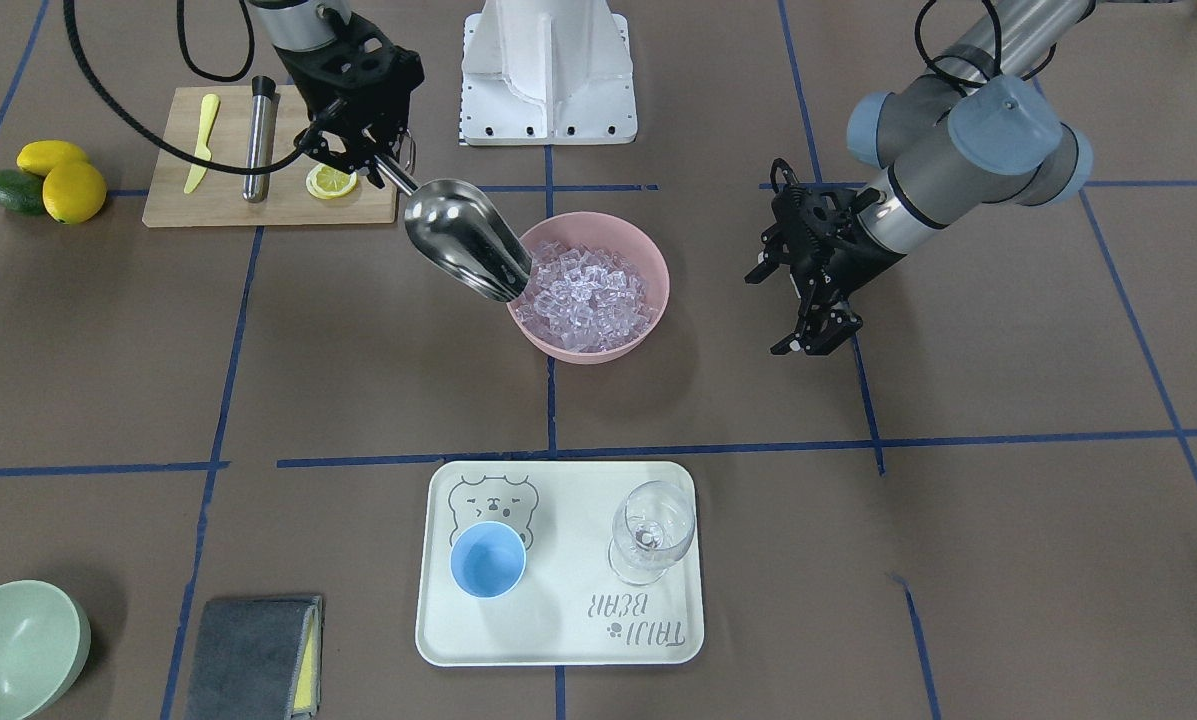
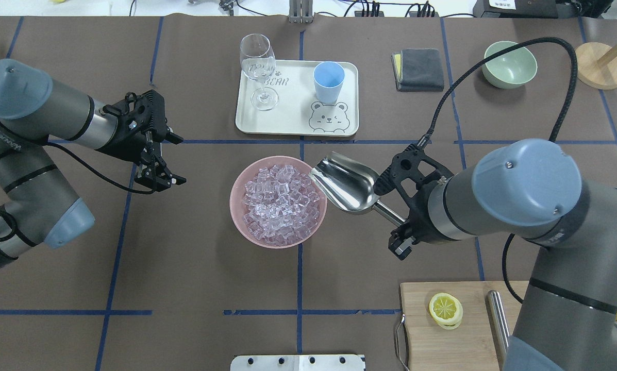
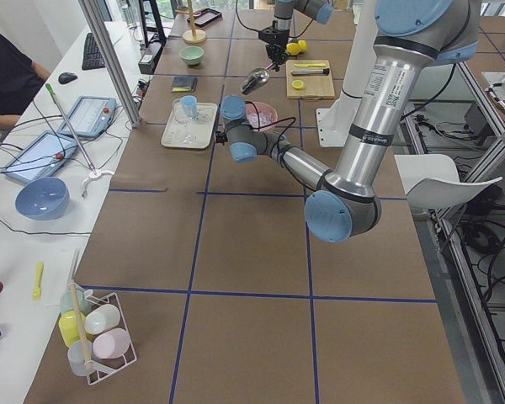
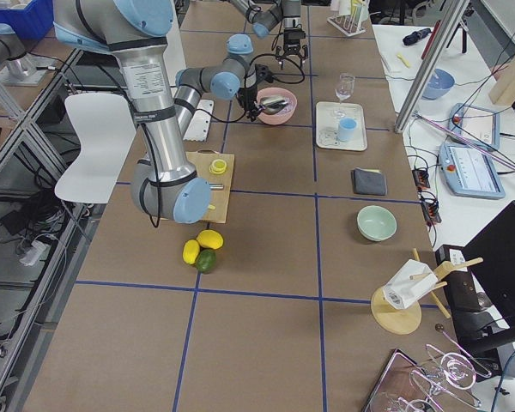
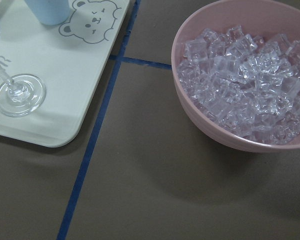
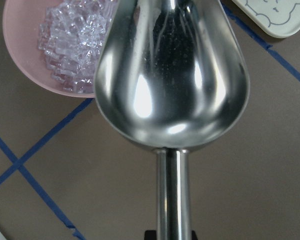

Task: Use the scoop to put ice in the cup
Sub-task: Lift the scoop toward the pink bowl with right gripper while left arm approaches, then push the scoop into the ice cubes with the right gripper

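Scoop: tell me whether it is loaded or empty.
Empty. The scoop shows a bare, shiny trough in the right wrist view; the ice lies in the pink bowl.

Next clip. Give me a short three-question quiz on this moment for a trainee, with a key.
1. True or false: the scoop, its tip at the rim of the pink bowl, already carries ice.
2. Where does the cup stand? A: on the tray, near the wine glass. B: inside the pink bowl. C: inside the scoop.
3. Fill in: the scoop's handle is gripped by the ___ gripper.
Key: 1 false, the trough is empty. 2 A. 3 right gripper.
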Robot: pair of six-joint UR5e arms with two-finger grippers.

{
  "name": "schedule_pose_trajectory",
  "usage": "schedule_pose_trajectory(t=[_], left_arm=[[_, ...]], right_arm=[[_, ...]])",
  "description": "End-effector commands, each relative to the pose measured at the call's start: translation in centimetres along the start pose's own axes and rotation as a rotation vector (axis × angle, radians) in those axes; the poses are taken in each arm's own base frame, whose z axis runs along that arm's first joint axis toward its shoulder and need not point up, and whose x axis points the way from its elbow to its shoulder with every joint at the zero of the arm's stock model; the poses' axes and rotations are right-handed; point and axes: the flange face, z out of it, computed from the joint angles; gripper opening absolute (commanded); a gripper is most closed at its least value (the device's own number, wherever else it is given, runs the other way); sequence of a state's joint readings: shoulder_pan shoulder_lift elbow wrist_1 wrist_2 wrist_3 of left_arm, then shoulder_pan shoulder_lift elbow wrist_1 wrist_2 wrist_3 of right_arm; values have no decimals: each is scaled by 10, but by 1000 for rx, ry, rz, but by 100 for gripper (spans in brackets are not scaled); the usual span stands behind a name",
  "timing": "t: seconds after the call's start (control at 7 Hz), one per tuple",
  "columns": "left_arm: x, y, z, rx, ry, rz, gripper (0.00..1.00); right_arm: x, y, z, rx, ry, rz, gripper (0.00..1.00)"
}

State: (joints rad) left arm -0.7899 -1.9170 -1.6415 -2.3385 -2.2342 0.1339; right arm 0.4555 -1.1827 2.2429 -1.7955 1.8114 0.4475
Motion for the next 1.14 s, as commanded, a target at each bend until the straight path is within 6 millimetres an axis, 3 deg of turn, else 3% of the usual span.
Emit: schedule_pose_trajectory(t=[0.0,0.43,0.57,1.0], left_arm=[[11,15,32,47,32,50,100],[41,10,59,43,95,58,100],[46,8,69,39,110,59,100],[52,-10,85,39,132,68,100]], right_arm=[[-27,-14,-8,-89,78,-113,0],[-45,-43,-26,-233,119,-237,0],[-50,-60,-10,-276,131,-246,0],[-57,-77,-19,-384,167,-327,0]])
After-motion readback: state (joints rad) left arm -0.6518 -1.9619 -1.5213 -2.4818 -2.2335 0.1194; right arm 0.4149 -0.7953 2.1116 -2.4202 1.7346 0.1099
